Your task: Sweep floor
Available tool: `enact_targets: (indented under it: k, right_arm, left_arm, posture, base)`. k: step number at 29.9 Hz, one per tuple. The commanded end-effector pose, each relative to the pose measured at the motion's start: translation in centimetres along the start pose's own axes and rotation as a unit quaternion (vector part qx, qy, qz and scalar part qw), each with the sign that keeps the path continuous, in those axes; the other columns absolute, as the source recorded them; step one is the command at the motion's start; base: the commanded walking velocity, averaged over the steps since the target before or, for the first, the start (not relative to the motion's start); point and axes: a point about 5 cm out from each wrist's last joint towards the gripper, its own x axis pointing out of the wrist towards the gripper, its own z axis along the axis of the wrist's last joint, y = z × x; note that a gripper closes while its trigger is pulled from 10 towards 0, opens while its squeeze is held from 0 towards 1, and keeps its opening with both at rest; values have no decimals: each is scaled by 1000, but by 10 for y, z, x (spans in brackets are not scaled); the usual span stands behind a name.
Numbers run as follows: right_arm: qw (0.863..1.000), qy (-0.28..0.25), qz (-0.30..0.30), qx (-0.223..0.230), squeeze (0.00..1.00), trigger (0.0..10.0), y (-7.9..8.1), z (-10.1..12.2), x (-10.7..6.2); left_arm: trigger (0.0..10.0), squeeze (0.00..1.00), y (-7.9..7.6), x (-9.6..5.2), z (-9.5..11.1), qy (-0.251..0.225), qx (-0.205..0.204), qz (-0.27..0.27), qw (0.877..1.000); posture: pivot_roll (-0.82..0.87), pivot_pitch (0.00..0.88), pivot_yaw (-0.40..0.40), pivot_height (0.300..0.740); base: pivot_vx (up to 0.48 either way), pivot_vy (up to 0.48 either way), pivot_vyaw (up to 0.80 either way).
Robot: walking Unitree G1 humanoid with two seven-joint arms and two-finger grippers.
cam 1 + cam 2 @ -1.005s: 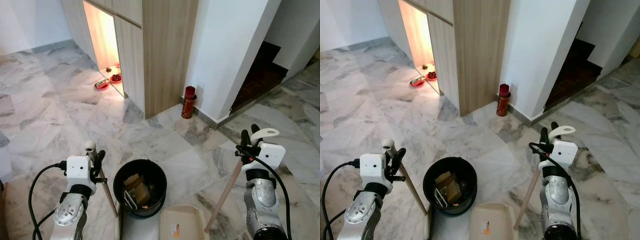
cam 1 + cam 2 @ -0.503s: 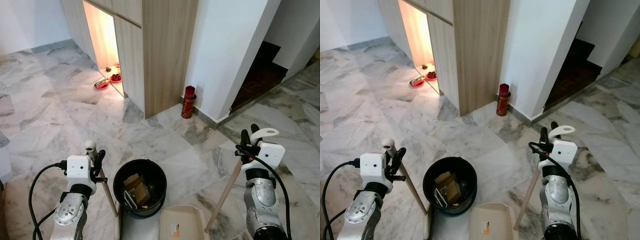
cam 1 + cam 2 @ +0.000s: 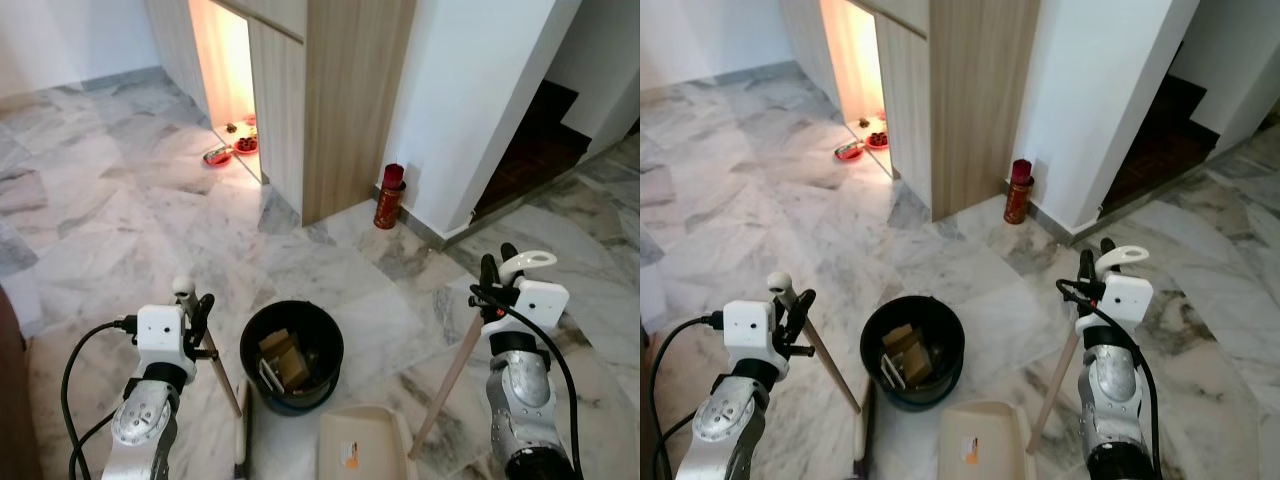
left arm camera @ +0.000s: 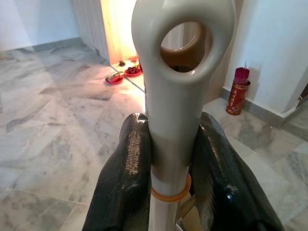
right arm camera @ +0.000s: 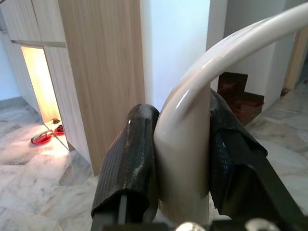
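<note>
We hold broom (image 3: 222,375) in left end effector (image 3: 192,318), dustpan handle (image 3: 455,365) in right end effector (image 3: 490,283), both clenched. Risk: we bump bin (image 3: 292,355) at frame bottom, trash spills.

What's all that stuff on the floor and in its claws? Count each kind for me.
Long-handled cleaning tools held in the claws: 2
Black bucket: 1
Red canister: 1
Red dishes: 2
Total: 6

Camera shifted; black bin (image 3: 292,355) now slightly farther off.
</note>
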Motion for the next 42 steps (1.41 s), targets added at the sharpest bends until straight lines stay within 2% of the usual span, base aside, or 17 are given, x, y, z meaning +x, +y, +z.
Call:
enact_targets:
  k: [1,21,31,42]
  right_arm:
    - [1000,-8,-6,-1,0,10000,-3,3,2]
    - [1000,-8,-4,-3,0,10000,-3,4,5]
    - [1000,0,-11,-9,0,10000,-6,3,6]
    - [1000,11,-10,-12,0,10000,-4,1,6]
  left_arm:
    - [10000,0,-2,2,8,-17,4,-3,1000]
    - [10000,0,-4,5,9,-19,2,-1,1000]
    - [10000,0,-3,5,6,-14,4,2,1000]
    - [10000,0,-4,8,6,-16,3,-1,1000]
  posture:
    - [95,0,-34,740]
    - [93,0,-42,740]
    - [72,0,-34,740]
    - [70,0,-34,740]
  base:
    - [-307,0,0]
    - [-307,0,0]
    - [0,0,0]
    - [0,0,-800]
